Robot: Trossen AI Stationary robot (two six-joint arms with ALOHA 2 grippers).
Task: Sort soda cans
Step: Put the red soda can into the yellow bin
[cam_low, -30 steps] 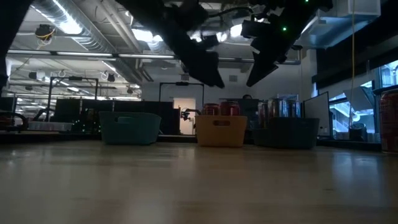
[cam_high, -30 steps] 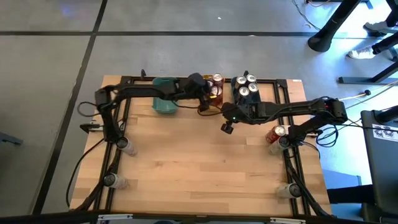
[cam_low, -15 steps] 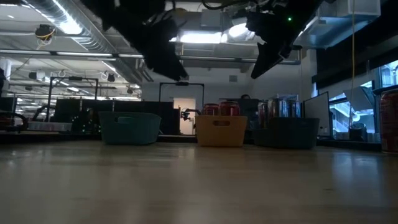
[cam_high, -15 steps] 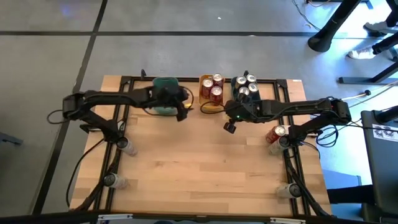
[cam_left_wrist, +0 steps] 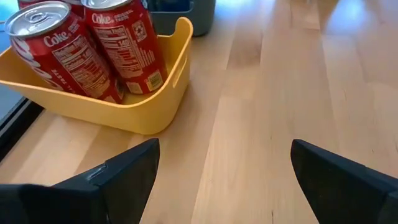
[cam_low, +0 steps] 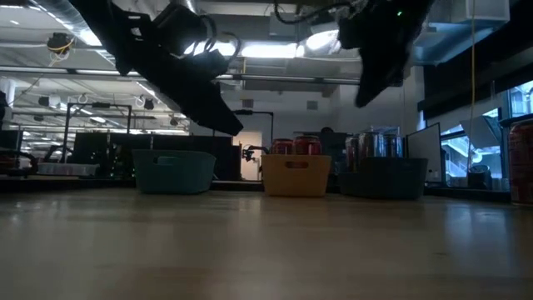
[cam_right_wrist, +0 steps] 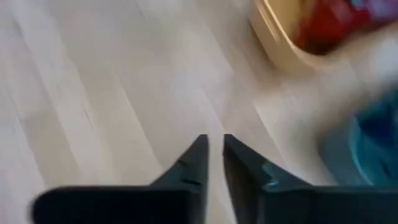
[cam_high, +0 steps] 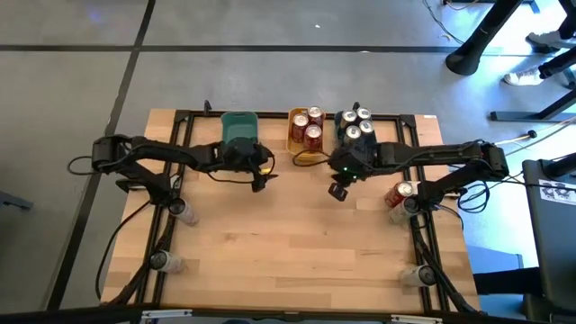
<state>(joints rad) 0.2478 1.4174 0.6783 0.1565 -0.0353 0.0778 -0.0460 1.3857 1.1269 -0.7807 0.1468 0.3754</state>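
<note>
Red soda cans (cam_high: 311,126) stand upright in the yellow bin (cam_high: 294,135) at the table's far edge, and show close in the left wrist view (cam_left_wrist: 93,46). Silver-topped cans (cam_high: 356,124) stand in the dark bin (cam_low: 379,177) to its right. One red can (cam_high: 399,193) stands near the table's right edge. My left gripper (cam_high: 258,177) hangs open and empty above the table, in front of the teal bin (cam_high: 238,128). My right gripper (cam_high: 339,187) hangs shut and empty in front of the dark bin.
The three bins line the far edge: teal (cam_low: 173,171), yellow (cam_low: 296,175), dark. Black frame rails run along the table's left and right sides. Bare wood (cam_high: 288,243) spreads across the middle and the near half of the table.
My left gripper has drawn back from over the yellow bin, toward the table's left and near edge, and now hangs in front of the teal bin. My right gripper has shifted a little toward the right and near edge.
</note>
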